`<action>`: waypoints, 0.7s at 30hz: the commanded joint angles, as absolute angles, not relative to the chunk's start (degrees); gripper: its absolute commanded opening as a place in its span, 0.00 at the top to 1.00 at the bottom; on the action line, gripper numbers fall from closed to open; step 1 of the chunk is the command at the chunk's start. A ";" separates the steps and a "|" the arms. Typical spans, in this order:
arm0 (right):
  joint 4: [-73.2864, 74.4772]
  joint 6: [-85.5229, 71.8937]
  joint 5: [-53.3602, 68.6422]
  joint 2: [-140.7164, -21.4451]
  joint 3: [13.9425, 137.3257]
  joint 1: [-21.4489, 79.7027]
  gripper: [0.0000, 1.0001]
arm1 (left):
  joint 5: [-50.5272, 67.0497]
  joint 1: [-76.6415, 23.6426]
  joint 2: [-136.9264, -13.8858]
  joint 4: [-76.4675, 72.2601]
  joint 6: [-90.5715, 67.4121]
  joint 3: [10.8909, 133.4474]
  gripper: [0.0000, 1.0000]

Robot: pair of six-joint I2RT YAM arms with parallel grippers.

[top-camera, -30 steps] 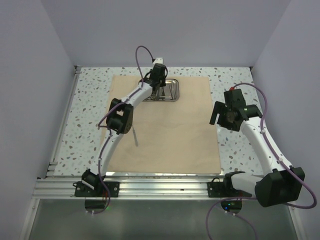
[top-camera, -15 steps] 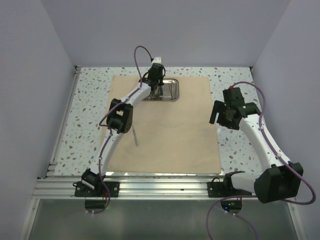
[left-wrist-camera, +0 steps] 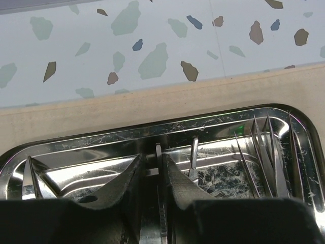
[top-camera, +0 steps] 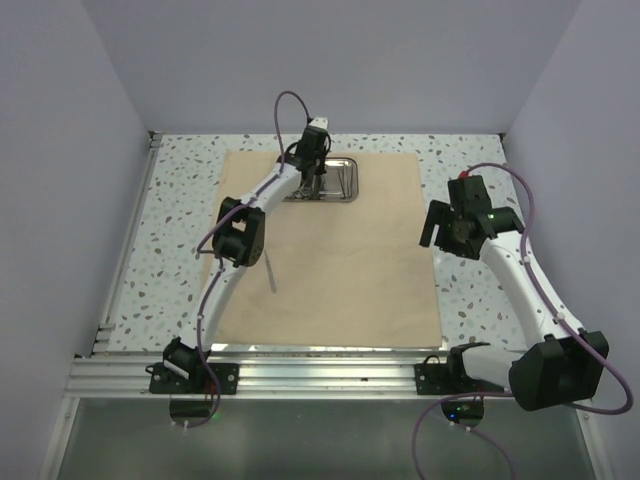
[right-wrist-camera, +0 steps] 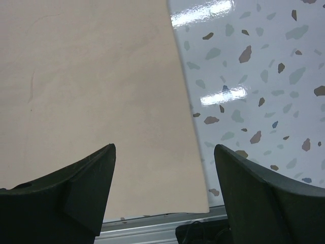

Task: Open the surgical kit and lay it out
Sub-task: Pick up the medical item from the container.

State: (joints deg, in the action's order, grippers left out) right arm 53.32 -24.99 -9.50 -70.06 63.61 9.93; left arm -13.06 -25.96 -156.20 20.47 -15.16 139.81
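The beige cloth wrap lies spread flat on the table. The small steel tray sits on its far edge. My left gripper reaches down into the tray. In the left wrist view the left gripper is closing on a slim silver instrument inside the tray. Another instrument and thin tweezers or probes lie to its right. One slim instrument lies on the cloth at the left. My right gripper is open and empty over the cloth's right edge.
The table is speckled terrazzo, also seen in the right wrist view. An aluminium rail runs along the near edge. Lilac walls close in the back and both sides.
My left gripper has shifted slightly at the tray. The right arm has barely moved.
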 commanded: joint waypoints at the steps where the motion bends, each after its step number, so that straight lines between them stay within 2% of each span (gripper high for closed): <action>1: 52.12 -24.87 -8.88 -67.15 63.63 9.84 0.17 | -11.61 -25.22 -156.97 34.80 -13.62 138.08 0.77; 8: 51.86 -25.22 -8.44 -65.22 62.14 10.81 0.17 | -11.34 -25.14 -157.50 40.78 -13.97 136.93 0.82; 11: 51.86 -25.31 -8.35 -64.86 61.96 11.25 0.17 | -10.55 -25.14 -157.67 41.22 -14.06 136.84 0.88; 15: 51.94 -25.31 -8.35 -64.77 62.05 11.86 0.17 | -9.32 -25.22 -158.90 42.27 -14.68 138.08 1.00; 21: 51.94 -25.31 -8.17 -64.78 62.31 12.04 0.17 | -6.60 -24.79 -158.29 40.53 -16.26 137.82 1.00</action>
State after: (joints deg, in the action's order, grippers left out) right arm 53.12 -25.06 -9.23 -66.17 62.13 11.88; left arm -11.46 -25.39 -155.26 26.17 -15.46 140.27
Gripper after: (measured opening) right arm 0.826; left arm 0.012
